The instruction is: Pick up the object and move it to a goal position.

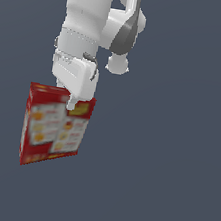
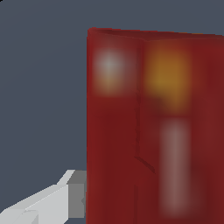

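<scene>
The red cardboard box (image 1: 53, 131) with white and yellow printed panels hangs upright from my gripper (image 1: 67, 99), against the plain grey-blue ground. The gripper is shut on the box's top edge. One white finger (image 1: 73, 102) shows on the near face; the other is hidden behind the box. In the wrist view the box (image 2: 153, 122) fills most of the picture, blurred and very close, and one finger (image 2: 65, 199) presses against its side. I cannot tell whether the box's lower edge touches the ground.
The white arm (image 1: 92, 13) comes down from the top of the exterior view. A plain grey-blue surface (image 1: 162, 181) is all around, with no other objects and no goal marker in view.
</scene>
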Motion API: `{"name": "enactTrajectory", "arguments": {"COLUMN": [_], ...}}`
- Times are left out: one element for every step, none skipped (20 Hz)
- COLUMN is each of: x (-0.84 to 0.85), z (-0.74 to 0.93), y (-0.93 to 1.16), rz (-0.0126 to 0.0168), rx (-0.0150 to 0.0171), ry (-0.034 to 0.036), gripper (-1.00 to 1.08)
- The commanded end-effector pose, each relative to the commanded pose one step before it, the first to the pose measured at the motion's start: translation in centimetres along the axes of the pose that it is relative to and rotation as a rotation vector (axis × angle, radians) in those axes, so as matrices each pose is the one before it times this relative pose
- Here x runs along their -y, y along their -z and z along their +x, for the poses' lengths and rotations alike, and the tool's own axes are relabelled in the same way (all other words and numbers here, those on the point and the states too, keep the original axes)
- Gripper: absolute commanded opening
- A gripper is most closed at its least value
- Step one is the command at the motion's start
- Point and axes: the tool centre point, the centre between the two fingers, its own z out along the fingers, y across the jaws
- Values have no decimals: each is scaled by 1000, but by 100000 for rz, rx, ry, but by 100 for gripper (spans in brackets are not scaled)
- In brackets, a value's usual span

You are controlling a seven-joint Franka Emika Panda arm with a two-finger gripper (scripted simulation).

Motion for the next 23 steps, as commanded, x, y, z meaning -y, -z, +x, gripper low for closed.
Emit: {"name": "enactTrajectory", "arguments": {"x": [84, 6, 4, 2, 0, -1, -2, -3, -3, -4, -3, -4, -4, -4, -3, -3, -3, -2, -2, -1, -2, 0, 6], "z": [1312, 441, 418, 393, 357, 323, 292, 265, 239, 217, 194, 175, 157, 139, 121, 105, 90, 74, 62, 46, 35, 17, -7], "y": [1070, 340, 322, 302, 274, 247, 223, 202, 182, 165, 146, 133, 118, 105, 91, 79, 67, 54, 46, 34, 27, 12, -12], "rz": [2018, 580, 540, 498, 443, 393, 348, 308, 272, 240, 210, 184, 160, 137, 116, 96, 79, 62, 49, 36, 25, 13, 0], "rx": [-5040, -1715, -1629, -1532, -1394, -1263, -1145, -1040, -942, -854, -768, -693, -620, -550, -482, -419, -359, -297, -245, -186, -135, -74, 0], "ry": [-2957, -999, -946, -887, -804, -726, -655, -591, -533, -480, -429, -385, -342, -302, -262, -226, -191, -157, -128, -97, -70, -38, 0], "gripper": [-100, -100, -100, -100, -100, -100, -100, -100, -100, -100, -100, -100, -100, -100, -100, -100, -100, -100, -100, -100, -100, -100, -100]}}
